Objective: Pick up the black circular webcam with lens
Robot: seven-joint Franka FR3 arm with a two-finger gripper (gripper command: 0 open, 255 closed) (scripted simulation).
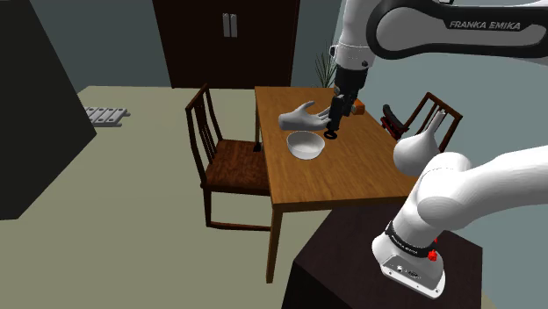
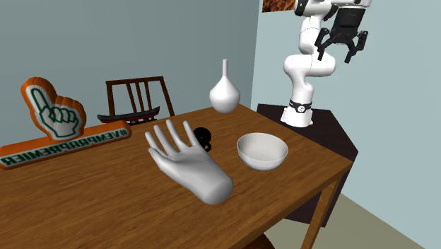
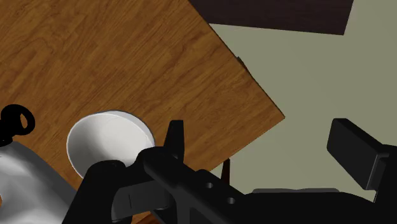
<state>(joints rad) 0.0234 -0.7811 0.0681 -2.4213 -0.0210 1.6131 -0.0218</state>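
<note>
Webcam [image 3: 16,121], small, black and round, lies on the table [image 3: 127,57] well below and aside of the empty, wide-open claw [image 3: 262,137], against the grey hand model [image 3: 25,172], with the white bowl [image 3: 105,143] between. Best cross above the bowl and descend straight down. The claw now aims past the table edge at bare floor [image 3: 305,76], with free room around it.

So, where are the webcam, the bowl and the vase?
webcam [image 2: 203,136]: second exterior view, its round black body.
bowl [image 2: 263,148]: second exterior view, its inner wall.
vase [image 2: 225,96]: second exterior view, its round belly.
</note>
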